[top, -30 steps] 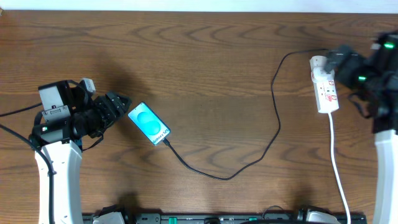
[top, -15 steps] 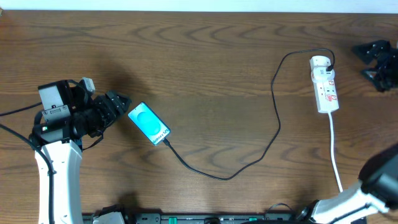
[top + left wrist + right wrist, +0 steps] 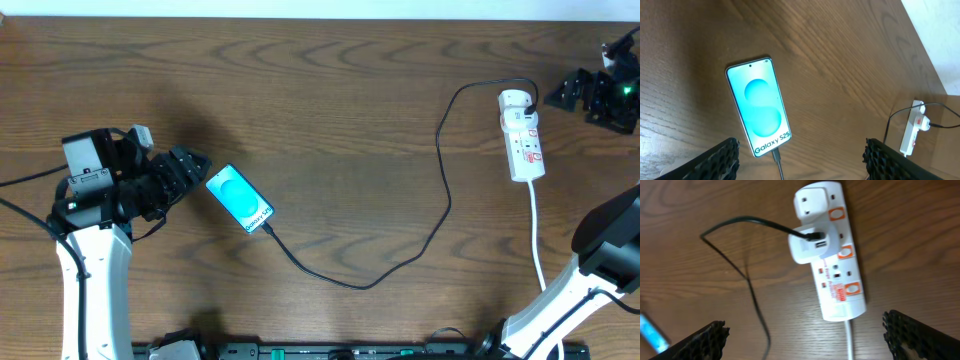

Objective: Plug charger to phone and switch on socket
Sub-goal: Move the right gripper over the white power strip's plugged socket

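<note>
**Switch job belongs to the right arm, the strip is right in front of it**

The short white power strip (image 3: 523, 135) lies at the far right of the brown wooden table (image 3: 330, 90). Its long axis runs roughly away from and toward the robot, tilted a touch. In the right wrist view it sits straight ahead, framed between the two fingers, with its red switch marks (image 3: 845, 252) lined up along one long edge. The right gripper (image 3: 804, 322) is spread wide and holds nothing. It hovers just beside the strip's far end, on the outer side.

My guess for the move: come down with a fingertip on the switch next to the white adapter plug (image 3: 807, 247) and press straight down — a sideways shove might just slide the strip.

The thin black charger cable (image 3: 440, 200) looks already seated in the bottom edge of the flat blue-screened phone (image 3: 240, 197), over on the left. The left gripper (image 3: 801, 145) is wide open too and empty — just beside the phone's top end, well apart from the strip.
</note>
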`<state>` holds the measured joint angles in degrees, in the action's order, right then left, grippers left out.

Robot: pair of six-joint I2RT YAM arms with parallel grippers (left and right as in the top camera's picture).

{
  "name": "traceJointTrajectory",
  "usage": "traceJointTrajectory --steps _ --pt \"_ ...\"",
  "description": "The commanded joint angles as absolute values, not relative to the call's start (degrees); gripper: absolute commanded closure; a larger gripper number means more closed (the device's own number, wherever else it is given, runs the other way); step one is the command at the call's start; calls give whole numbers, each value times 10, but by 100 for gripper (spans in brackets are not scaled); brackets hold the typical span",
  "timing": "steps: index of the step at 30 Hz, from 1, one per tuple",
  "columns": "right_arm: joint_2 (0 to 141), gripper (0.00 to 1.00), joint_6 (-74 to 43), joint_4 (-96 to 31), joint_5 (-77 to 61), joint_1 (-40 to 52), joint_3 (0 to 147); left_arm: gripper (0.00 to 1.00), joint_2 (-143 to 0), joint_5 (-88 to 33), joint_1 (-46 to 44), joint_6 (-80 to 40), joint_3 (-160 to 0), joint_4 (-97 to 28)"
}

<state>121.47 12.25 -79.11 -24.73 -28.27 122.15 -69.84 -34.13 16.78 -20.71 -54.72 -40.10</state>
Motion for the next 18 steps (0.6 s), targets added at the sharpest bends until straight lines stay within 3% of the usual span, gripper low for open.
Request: traceJointTrajectory --steps 1,18 --pt "1222 1 149 -779 -227 -275 1230 20 -704 -338 171 -199 -547 -403" --pt "1335 1 196 -763 -293 -258 1230 19 -704 -338 171 -199 -547 -403"
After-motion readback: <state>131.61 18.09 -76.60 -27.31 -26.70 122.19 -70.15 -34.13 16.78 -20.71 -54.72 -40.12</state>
